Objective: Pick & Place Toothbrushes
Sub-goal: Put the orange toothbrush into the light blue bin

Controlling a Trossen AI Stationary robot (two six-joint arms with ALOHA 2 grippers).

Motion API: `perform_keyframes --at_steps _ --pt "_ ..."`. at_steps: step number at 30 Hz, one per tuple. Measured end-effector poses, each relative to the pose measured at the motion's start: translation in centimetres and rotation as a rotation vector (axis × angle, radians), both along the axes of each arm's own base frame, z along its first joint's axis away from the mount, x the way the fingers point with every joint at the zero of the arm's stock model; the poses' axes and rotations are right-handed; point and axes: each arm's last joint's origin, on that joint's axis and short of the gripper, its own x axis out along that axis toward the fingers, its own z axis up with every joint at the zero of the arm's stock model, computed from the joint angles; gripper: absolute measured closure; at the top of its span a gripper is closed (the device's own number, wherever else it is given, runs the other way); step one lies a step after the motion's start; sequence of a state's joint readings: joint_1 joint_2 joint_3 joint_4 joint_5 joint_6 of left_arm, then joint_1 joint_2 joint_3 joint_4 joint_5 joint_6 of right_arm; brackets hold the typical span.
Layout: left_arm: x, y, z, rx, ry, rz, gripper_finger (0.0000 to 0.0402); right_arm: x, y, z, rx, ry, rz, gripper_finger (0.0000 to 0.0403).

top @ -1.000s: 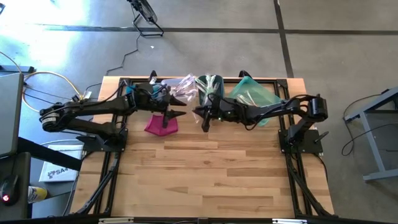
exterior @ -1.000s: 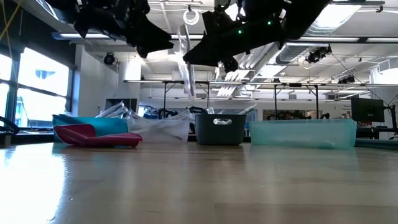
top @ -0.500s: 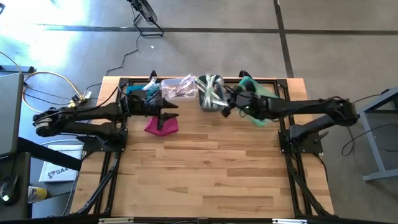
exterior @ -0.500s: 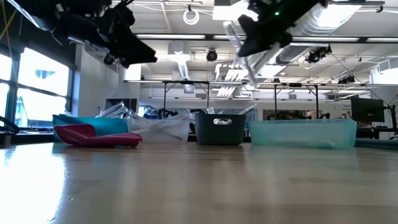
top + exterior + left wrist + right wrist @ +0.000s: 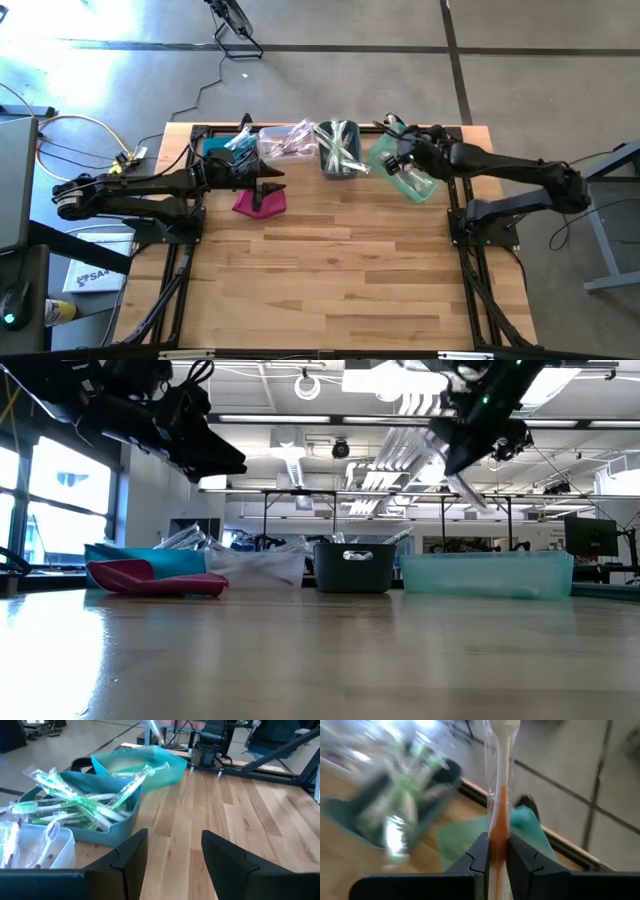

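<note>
Wooden table [image 5: 330, 280] — toothbrush [image 5: 498, 785] pinched.

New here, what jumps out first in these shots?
The right gripper, up over the teal bin at the table's back right, is shut on a wrapped toothbrush with an orange handle. Next to that bin, the dark bin is heaped with green and white toothbrushes. The left gripper hangs open above the magenta pouch, holding nothing.
</note>
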State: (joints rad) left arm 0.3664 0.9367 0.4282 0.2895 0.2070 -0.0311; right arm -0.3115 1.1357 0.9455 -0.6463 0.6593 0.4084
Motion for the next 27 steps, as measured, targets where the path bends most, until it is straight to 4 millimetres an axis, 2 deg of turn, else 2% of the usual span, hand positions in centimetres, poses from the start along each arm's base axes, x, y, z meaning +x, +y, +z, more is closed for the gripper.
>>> perform_keyframes --at_steps 6,14,27 --pt "0.0 0.0 -0.1 -0.004 0.007 0.0 0.022 -0.2 -3.2 -2.3 0.084 0.146 -0.094 0.0371" --pt "0.0 0.0 -0.1 -0.008 0.009 -0.001 0.022 0.4 -6.9 -6.4 0.239 0.318 -0.1 0.0371" --pt "-0.1 0.0 -0.3 -0.017 0.031 -0.001 0.022 0.0 -10.4 -11.8 0.416 0.49 -0.137 0.0371"
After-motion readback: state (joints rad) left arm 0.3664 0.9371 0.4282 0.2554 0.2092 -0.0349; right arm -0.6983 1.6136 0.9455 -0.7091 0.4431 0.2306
